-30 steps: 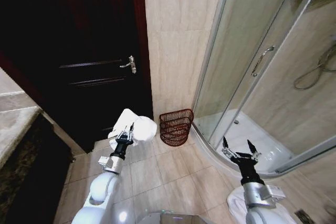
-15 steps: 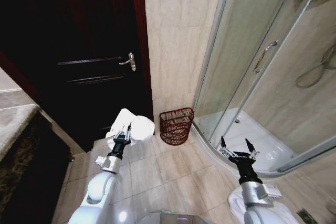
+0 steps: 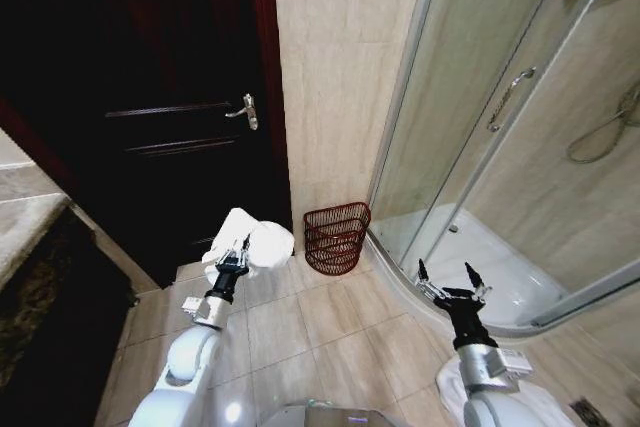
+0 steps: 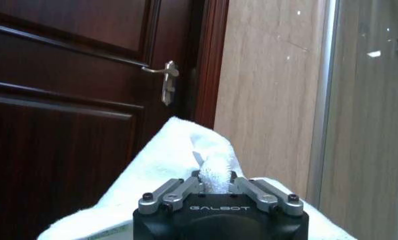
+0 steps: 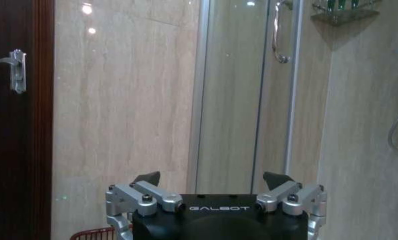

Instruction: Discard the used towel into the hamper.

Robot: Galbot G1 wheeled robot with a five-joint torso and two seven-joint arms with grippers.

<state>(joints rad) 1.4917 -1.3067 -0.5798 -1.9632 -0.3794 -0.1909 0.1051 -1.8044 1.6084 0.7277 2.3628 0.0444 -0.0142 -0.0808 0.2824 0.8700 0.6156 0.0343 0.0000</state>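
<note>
The whole head view has shifted slightly; camera moved, nothing else.

My right gripper (image 5: 213, 179) holds its fingers spread wide, gripping nothing. Past it stand a beige tiled wall (image 5: 125, 100) and a glass shower door (image 5: 242, 90) (handle up high); the hamper (image 5: 92, 233) rim peeks low.

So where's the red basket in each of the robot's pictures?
Head view: the hamper stands on the floor against the beige wall, between the dark door and the shower glass, just right of the towel held by the left gripper.
Left wrist view: I can't find it there.
Right wrist view: just a bit of its rim, beside the open right gripper.
Shared landmark: the silver door handle.
</note>
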